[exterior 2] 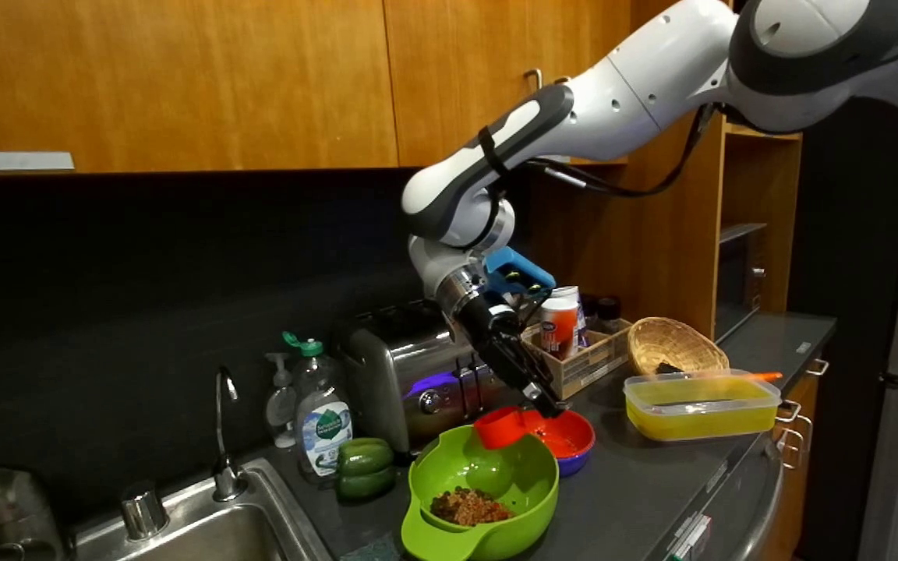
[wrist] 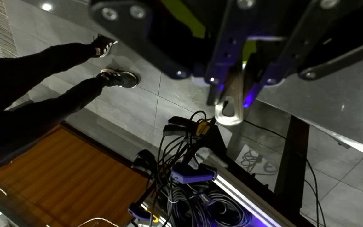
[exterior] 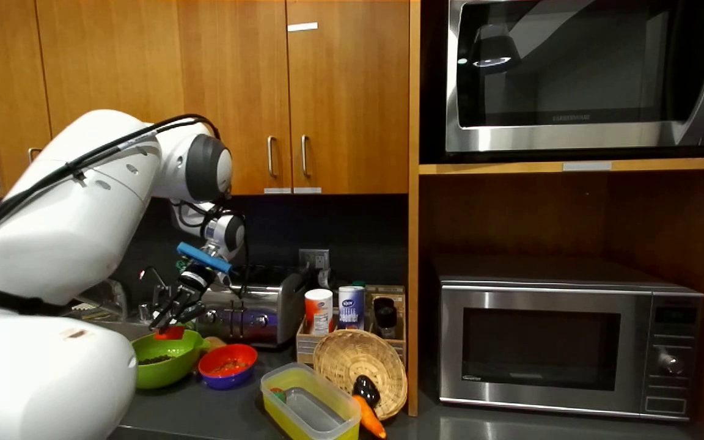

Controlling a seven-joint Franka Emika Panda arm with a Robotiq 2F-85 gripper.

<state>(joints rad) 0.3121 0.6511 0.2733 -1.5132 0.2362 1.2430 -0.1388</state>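
- White robot arm (exterior: 52, 373), quantity one: extends over the countertop (exterior 2: 605, 522); forearm slopes down to a bent wrist.
- Gripper (exterior 2: 544, 401), quantity one: angled downward, inclined toward the front edge; fingers clamped on the looped handle (wrist: 231, 120) of the red cup (exterior 2: 500, 428).
- Position of red cup, quantity one: raised, tilted, above the green bowl (exterior 2: 539, 506).
- Green bowl, quantity one: beside the sink (exterior 2: 290, 502), between front and back edges; contains dark and reddish-brown pieces (exterior 2: 471, 510), too small to count.
- Red bowl (exterior: 228, 351), quantity one: nested in one purple bowl (exterior: 228, 383), next to the green bowl, away from the sink.
- Toaster (exterior 2: 418, 374), quantity one: toward the back edge, behind the bowls.
- Bottles (exterior 2: 324, 428), quantity two: near the back edge, between sink and toaster.
- Crate (exterior 2: 585, 374), quantity one: toward the back edge; two canisters (exterior: 319, 310) stand in it.
- Yellow container (exterior 2: 698, 421), quantity one: near the front edge, away from the sink corner.
- Wicker basket (exterior: 340, 357), quantity one: tilted, behind the container; one eggplant (exterior: 366, 391) rests in it, one carrot (exterior: 371, 421) lies beside the container.
- Microwaves (exterior: 541, 348), quantity two: one on the countertop's far end, one on the shelf (exterior: 511, 165) above.
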